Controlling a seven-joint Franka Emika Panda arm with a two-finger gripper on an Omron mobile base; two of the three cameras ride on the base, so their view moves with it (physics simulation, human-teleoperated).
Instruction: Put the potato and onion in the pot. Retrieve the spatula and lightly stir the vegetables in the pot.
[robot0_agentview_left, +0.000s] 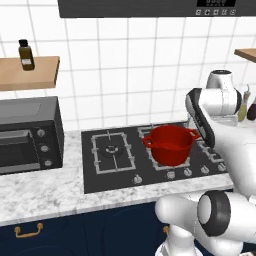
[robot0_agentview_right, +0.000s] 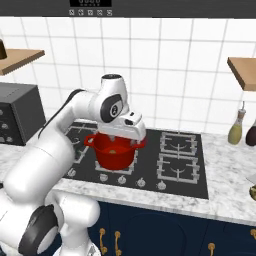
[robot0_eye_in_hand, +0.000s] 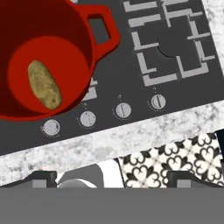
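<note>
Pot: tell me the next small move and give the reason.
Probably lift away from the pot and go looking for the onion. The potato already lies on the pot's floor, no onion is beside it, and the gripper has its jaws open and empty.

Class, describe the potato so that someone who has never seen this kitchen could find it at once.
Start at the black stove set into the marble counter. On its burners stands a glossy red pot with two loop handles. The potato lies on the pot's bottom: a brown, speckled oval, the one thing inside it.
</note>
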